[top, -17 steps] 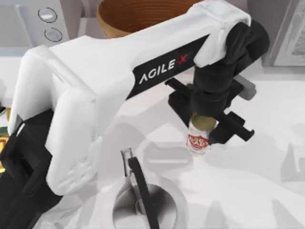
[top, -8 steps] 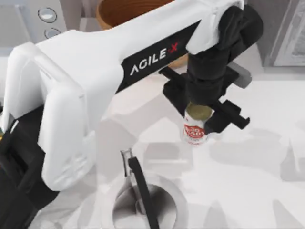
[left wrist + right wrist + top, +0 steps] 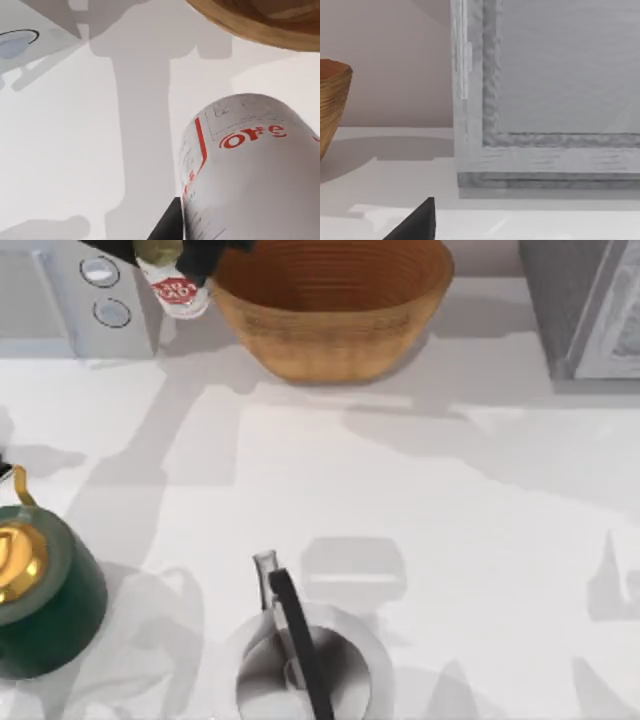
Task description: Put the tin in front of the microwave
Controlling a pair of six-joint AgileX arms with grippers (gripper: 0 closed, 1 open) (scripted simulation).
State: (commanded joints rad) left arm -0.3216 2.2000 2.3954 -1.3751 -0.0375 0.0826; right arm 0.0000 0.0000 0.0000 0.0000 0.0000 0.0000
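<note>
The left gripper [image 3: 172, 252] sits at the upper edge, clamped on the tin [image 3: 177, 292]; the tin hangs tilted just right of the microwave [image 3: 95, 310], between its dials [image 3: 112, 312] and the basket [image 3: 335, 310]; the left wrist view shows the tin above the white counter [image 3: 65, 150]; whether the right gripper is apart or together cannot be told.

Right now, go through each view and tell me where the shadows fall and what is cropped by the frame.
Top view: soft grey shadows cross the white table; the left gripper with the tin is cut by the upper edge, beside the microwave and basket.
Left wrist view: the tin looms close, cropped; arm shadow on the table.
Right wrist view: the basket's shadow beside the darker grey appliance.
</note>
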